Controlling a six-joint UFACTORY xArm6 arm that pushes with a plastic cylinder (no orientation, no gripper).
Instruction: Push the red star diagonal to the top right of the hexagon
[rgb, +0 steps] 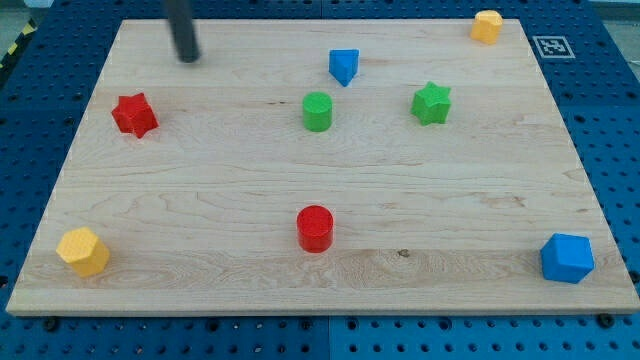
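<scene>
Star (134, 114), red, lies just down and to the view's left of my tool's bare tip (188, 58), which holds nothing, while the yellow hexagon (83, 250) sits far below on the surface (200, 200).

Red star (134, 114) and yellow hexagon (83, 251), both flat on the board.
The star lies well apart from the hexagon, toward the view's top and slightly right of it.

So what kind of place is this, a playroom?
More likely a robot lab bench. A wooden board lies on a blue pegboard table, with a printed tracking marker beside it, and my tip hangs up-right of the red star.
</scene>
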